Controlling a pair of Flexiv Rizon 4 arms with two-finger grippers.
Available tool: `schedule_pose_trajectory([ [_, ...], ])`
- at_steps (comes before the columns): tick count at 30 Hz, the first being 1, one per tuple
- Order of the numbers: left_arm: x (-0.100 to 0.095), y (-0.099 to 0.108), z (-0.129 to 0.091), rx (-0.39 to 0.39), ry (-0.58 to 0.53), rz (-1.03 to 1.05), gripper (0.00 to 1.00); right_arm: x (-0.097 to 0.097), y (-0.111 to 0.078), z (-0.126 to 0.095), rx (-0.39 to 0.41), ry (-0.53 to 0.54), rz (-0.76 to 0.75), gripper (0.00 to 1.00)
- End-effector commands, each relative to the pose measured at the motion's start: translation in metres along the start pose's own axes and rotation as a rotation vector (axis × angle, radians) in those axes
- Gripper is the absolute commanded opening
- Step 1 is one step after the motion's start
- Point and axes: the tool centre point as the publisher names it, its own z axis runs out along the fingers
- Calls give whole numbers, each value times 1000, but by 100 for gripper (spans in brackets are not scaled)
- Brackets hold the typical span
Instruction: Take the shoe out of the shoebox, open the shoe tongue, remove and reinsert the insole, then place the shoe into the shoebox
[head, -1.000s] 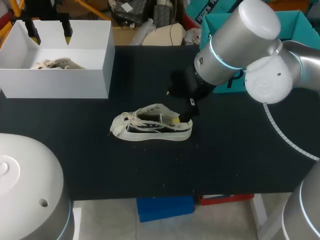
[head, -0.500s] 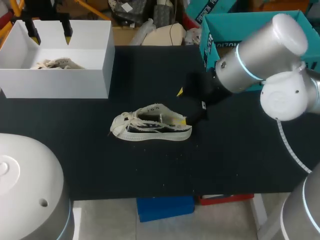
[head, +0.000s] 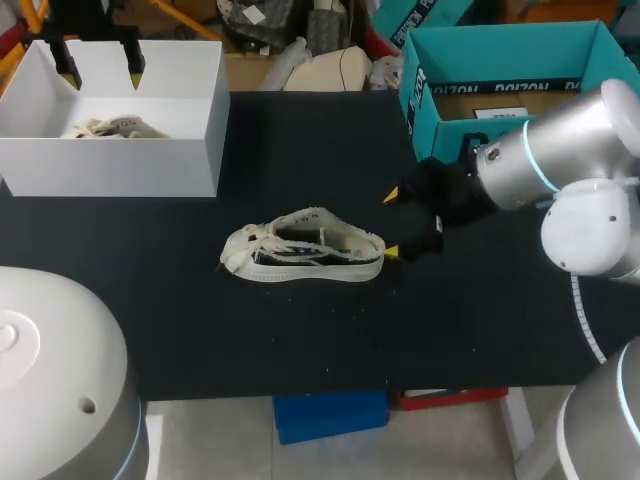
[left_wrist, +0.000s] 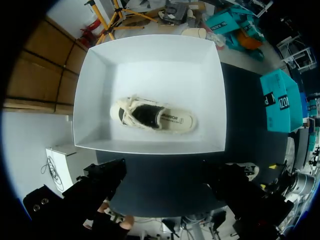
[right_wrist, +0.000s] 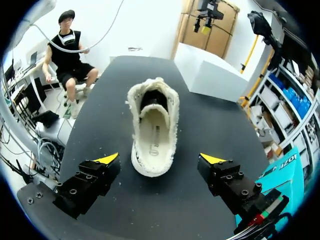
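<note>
**Q.** Which step is shown, and how is it done well?

**A.** Left to right: the left gripper (head: 100, 68) hangs over the white shoebox (head: 110, 165), fingers wide and holding nothing. The shoe (head: 303, 247) stands on its sole in the middle of the dark surface (head: 300, 340). The right gripper (head: 392, 223) sits just beside the heel, fingers wide and empty. A grasp at the heel is probably next. Centre the heel between the fingers, close on the firm collar rather than the frayed rim, and keep the sole level.

**Q.** What does each view add?

**A.** The left wrist view shows a second shoe (left_wrist: 152, 115) whole, lying inside the shoebox; the head view half hides it behind the wall. The right wrist view looks into the shoe's opening, where the insole (right_wrist: 153, 137) appears seated. The head view best relates shoe, shoebox and both arms.
</note>
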Motion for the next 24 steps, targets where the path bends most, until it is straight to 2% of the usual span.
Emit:
schedule_pose_trajectory([
  [1,0,0,0,-1,-1,-1,100,-3,-10,19,-170,2,14,100],
  [15,0,0,0,-1,-1,-1,100,0,-23,48,-230,34,58,100],
  [24,0,0,0,-1,-1,-1,100,-1,-18,65,-254,69,72,100],
])
